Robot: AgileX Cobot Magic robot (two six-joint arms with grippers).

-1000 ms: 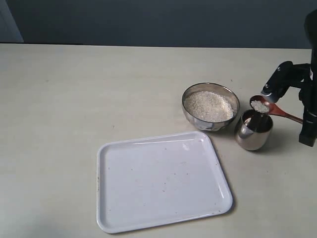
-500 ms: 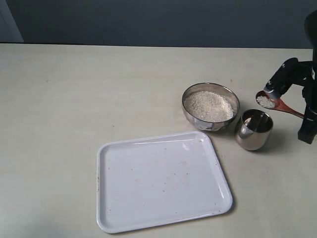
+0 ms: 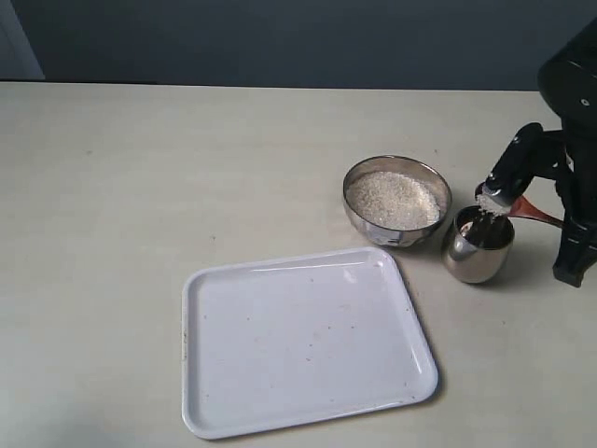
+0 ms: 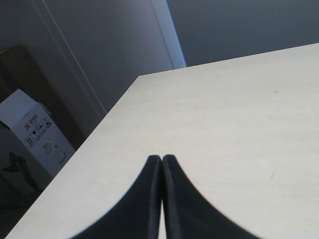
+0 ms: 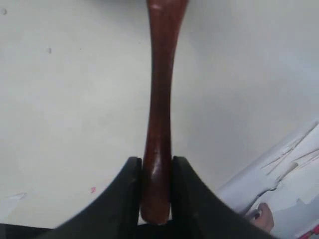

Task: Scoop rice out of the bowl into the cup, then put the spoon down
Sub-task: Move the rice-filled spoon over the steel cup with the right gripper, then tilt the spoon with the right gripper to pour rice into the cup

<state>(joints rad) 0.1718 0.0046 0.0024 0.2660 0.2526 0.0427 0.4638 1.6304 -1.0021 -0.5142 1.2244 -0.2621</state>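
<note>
Tipping the spoon [image 3: 534, 210] over the cup [image 3: 478, 250], I am clenching my right claw [image 5: 156, 163] on the tail end of its slim handle, one jaw pressing each side of the glossy wood. The head is hanging just above the cup's mouth, and the rice [image 3: 488, 198] on it is sliding off the lip toward the opening. The cup is standing close to the right edge of the desk [image 3: 168, 159], about midway between the far and near edges. The bowl [image 3: 393, 233] is sitting just beside it, on the side away from that edge, and more grains are filling it.

I am judging the spoon to be light and stiff, but its lacquer looks slick. Pinched so far from the head, it is probably wanting to twist in my jaws as the load shifts. A hold nearer the middle of the handle would likely be steadier. The grains are loose and flow like sand, so I am expecting any jolt to scatter them. The cup seems light and smooth enough to skid or topple if the head knocks its rim.

My left claw [image 4: 161, 160] is hanging above bare desk, jaws pressed together on nothing. A white tray [image 3: 308, 345] is lying toward the near edge.
</note>
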